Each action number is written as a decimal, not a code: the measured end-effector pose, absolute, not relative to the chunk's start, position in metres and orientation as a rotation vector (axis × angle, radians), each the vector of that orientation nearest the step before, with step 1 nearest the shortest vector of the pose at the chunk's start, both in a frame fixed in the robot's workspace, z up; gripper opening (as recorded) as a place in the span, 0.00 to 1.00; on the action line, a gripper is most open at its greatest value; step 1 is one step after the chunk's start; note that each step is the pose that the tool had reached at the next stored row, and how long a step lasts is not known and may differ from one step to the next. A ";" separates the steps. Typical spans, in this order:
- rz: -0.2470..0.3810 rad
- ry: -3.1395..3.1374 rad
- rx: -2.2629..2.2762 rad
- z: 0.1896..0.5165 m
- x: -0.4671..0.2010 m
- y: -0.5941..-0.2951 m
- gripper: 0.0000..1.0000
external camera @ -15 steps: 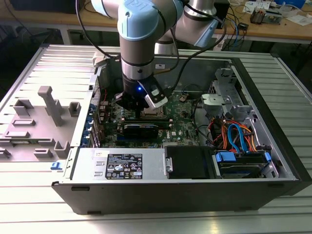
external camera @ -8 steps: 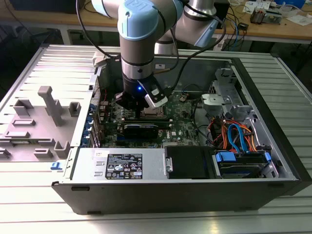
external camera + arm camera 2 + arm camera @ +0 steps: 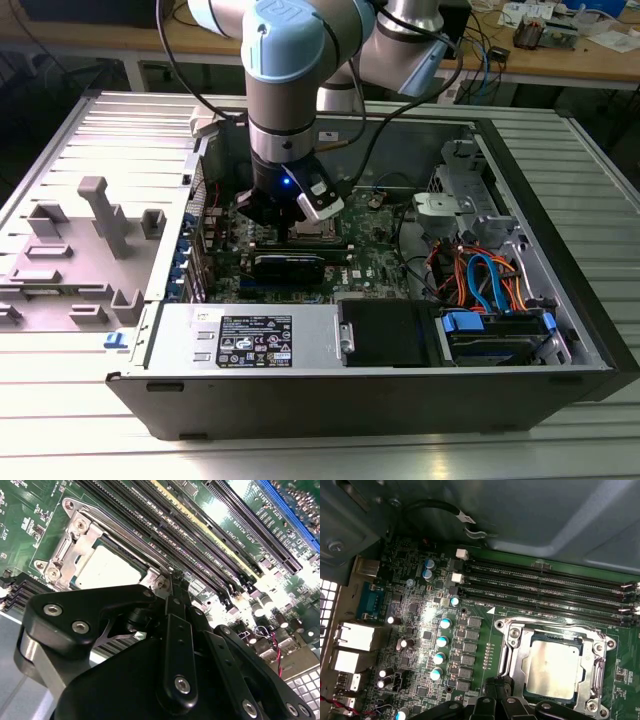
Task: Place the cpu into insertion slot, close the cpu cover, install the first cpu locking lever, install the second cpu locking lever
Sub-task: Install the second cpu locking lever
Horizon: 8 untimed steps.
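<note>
The cpu lies flat in the insertion slot on the green motherboard, its dull silvery top showing. The cpu cover is down around it, a silvery frame with the chip visible through its window. A thin locking lever runs along the socket edge beside the memory slots. My gripper hovers at the socket's corner, its black fingers pressed together with nothing seen between them. In the exterior view, the gripper hangs low over the socket inside the open case.
Long black memory slots run right beside the socket. Capacitors and rear ports stand on the other side. The power supply, a drive bay with orange and blue cables and the case walls close in the board.
</note>
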<state>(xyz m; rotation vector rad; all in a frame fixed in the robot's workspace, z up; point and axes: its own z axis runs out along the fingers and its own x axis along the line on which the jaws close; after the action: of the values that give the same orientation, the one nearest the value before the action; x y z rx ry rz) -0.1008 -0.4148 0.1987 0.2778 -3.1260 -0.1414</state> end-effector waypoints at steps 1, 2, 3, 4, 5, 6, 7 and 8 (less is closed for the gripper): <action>-0.142 -3.126 0.279 0.199 -0.101 -0.415 0.11; -0.142 -3.126 0.280 0.199 -0.101 -0.415 0.11; -0.142 -3.126 0.280 0.199 -0.101 -0.415 0.11; -0.118 -3.126 0.279 0.199 -0.101 -0.414 0.11; -0.103 -3.126 0.279 0.201 -0.101 -0.415 0.11; -0.087 -3.126 0.279 0.202 -0.101 -0.415 0.11; -0.078 -3.126 0.280 0.206 -0.100 -0.415 0.11; -0.077 -3.125 0.280 0.208 -0.101 -0.415 0.11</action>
<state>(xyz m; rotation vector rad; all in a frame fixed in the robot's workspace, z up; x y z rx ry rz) -0.1005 -0.4147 0.2082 0.2802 -3.1248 -0.0769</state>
